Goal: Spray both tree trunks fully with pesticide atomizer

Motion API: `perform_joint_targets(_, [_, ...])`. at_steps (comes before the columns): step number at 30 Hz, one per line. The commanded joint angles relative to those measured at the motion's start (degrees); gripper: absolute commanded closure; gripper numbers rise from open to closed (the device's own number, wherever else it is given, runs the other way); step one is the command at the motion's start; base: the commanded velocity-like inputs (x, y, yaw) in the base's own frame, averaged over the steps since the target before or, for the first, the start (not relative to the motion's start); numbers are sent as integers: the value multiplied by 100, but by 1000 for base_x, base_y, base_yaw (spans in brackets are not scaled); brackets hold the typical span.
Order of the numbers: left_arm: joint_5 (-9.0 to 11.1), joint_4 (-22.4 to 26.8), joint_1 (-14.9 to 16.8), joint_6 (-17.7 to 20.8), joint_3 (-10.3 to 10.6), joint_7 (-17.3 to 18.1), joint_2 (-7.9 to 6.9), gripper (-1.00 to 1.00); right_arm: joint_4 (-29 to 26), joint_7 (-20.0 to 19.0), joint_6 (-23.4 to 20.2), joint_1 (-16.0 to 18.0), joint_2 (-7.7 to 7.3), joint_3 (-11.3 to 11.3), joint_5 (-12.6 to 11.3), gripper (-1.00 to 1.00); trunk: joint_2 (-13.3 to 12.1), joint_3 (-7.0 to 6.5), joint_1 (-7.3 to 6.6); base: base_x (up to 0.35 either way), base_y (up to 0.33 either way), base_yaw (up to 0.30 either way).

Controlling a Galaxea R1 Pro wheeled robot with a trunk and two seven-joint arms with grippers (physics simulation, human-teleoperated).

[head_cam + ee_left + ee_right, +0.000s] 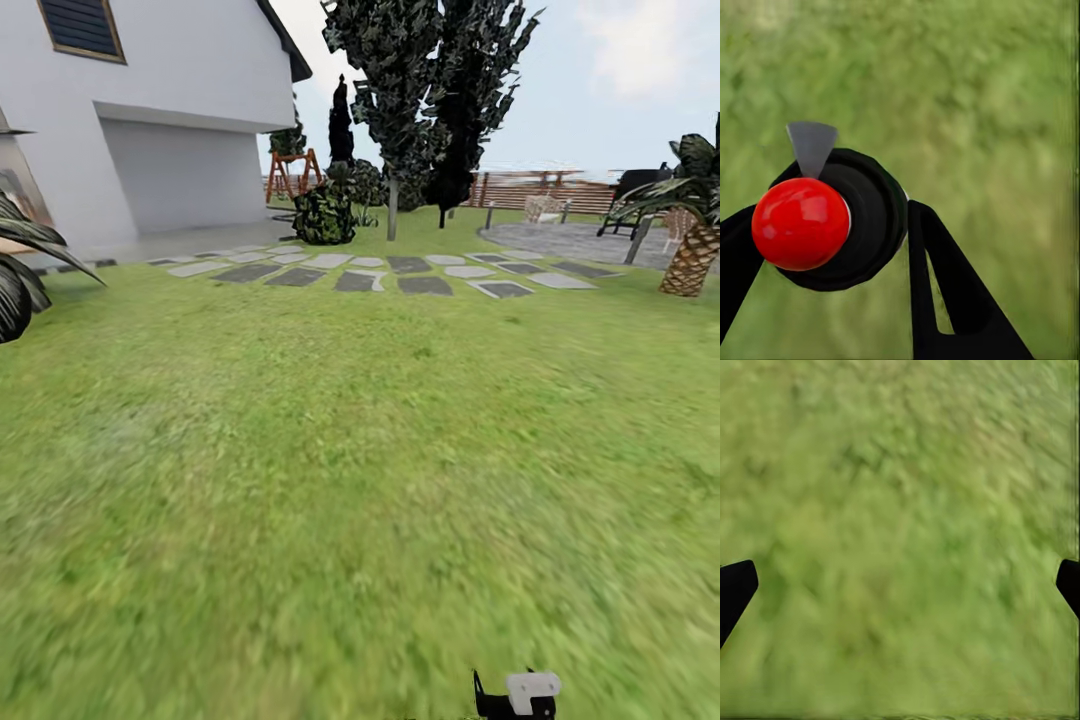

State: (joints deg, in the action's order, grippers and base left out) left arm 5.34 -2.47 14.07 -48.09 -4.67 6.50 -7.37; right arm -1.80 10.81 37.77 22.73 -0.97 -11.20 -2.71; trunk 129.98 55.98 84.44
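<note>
Your left gripper is closed around the pesticide atomizer; your right gripper hangs spread wide and empty over grass. Ahead, stepping stones, then a bush beside a tree trunk.

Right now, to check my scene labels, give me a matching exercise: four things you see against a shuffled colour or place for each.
1 atomizer's ball
2 stepping stones
3 palm
4 garage door

A grey, flat in the lawn
B red, in the left pincer
C pale, at the far left
D scaly trunk, at the far right

Pairs: 1-B; 2-A; 3-D; 4-C
</note>
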Motion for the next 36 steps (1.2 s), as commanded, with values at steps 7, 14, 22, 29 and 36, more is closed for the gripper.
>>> perform_joint_targets(7, [20,554,23,-96,-17,79,42,100,4,27,11,4,-2,-49,-28,-100,2,20,-1,0,0,-285])
perform_joint_targets(14, [61,1146,18,-160,-225,-90,-82,100,-3,27,11,4,0,-49,-28,-100,2,32,-1,0,0,-286])
perform_joint_targets(22, [48,1215,222,1160,-216,155,-147,100,-28,38,11,4,-7,-32,-32,-100,2,33,-1,0,0,-290])
perform_joint_targets(29, [83,1222,168,1096,-223,172,-206,100,-26,38,11,4,-17,57,-29,-100,2,33,-1,0,0,-291])
perform_joint_targets(36, [93,1224,156,945,-264,103,-217,100,-22,35,11,4,-9,65,-36,-100,2,33,-1,0,0,-294])
